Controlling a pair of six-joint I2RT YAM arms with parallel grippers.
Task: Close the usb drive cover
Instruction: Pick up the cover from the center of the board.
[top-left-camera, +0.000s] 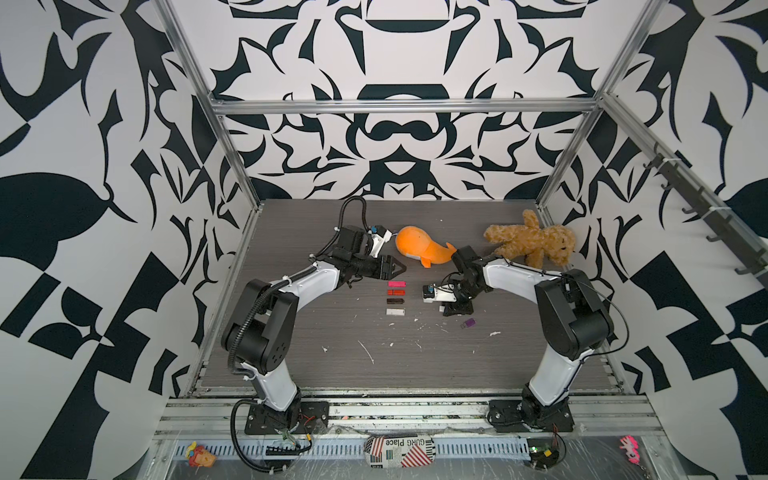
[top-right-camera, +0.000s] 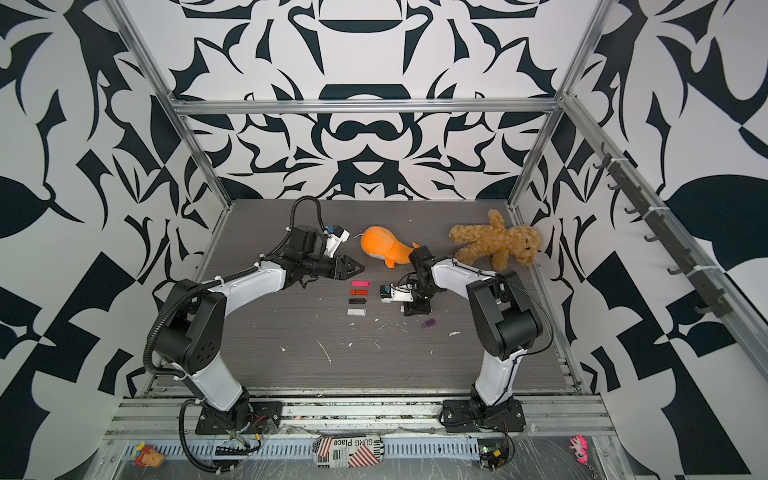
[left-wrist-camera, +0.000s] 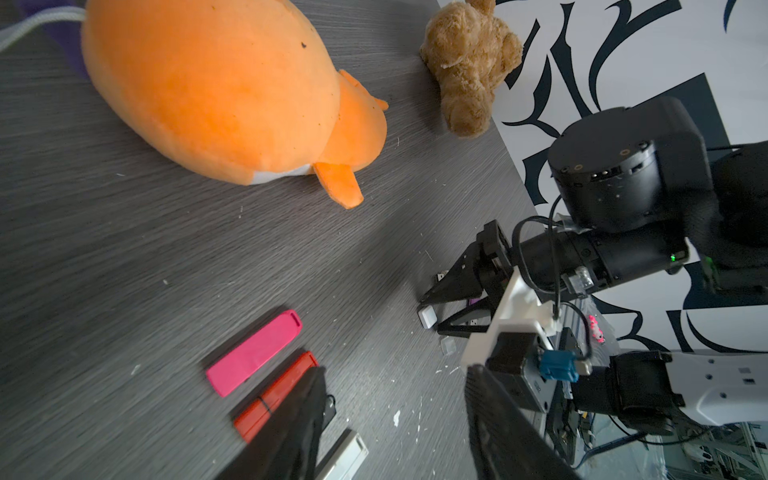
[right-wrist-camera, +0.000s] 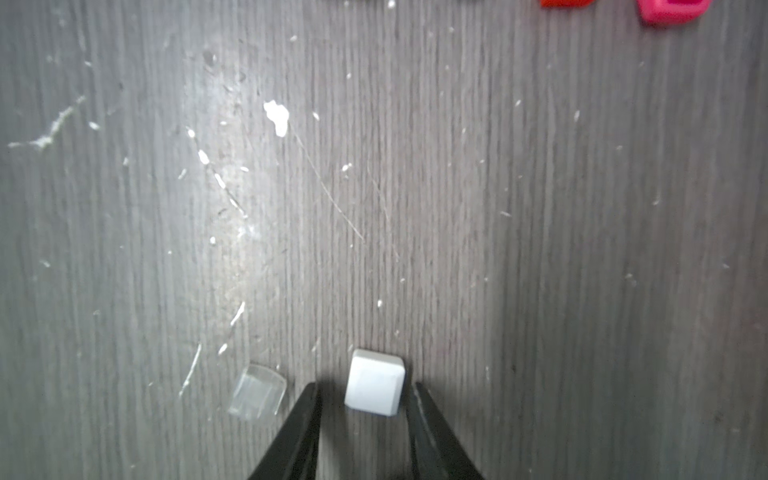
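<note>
The right gripper (right-wrist-camera: 365, 388) straddles the white cap (right-wrist-camera: 374, 384) on the table (top-left-camera: 374, 365), jaws apart with a thin gap on each side. A clear cap (right-wrist-camera: 257, 392) lies just beside the white cap, outside one finger. Left of the white cap lie the white drive (top-left-camera: 395, 311), black drive (top-left-camera: 396, 301), red drive (top-left-camera: 396, 292) and pink drive (top-left-camera: 396, 284). The left gripper (left-wrist-camera: 395, 369) hovers beyond them, spread and empty. A purple drive (top-left-camera: 469, 323) lies near the cap's right. An orange whale (top-left-camera: 419, 249) and a teddy bear (top-left-camera: 528, 243) lie well behind.

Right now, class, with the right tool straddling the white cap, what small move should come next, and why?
Probably close the right tool on the white cap: its jaws stand either side with narrow gaps showing, so nothing is gripped yet. The clear cap lies just outside them.
</note>
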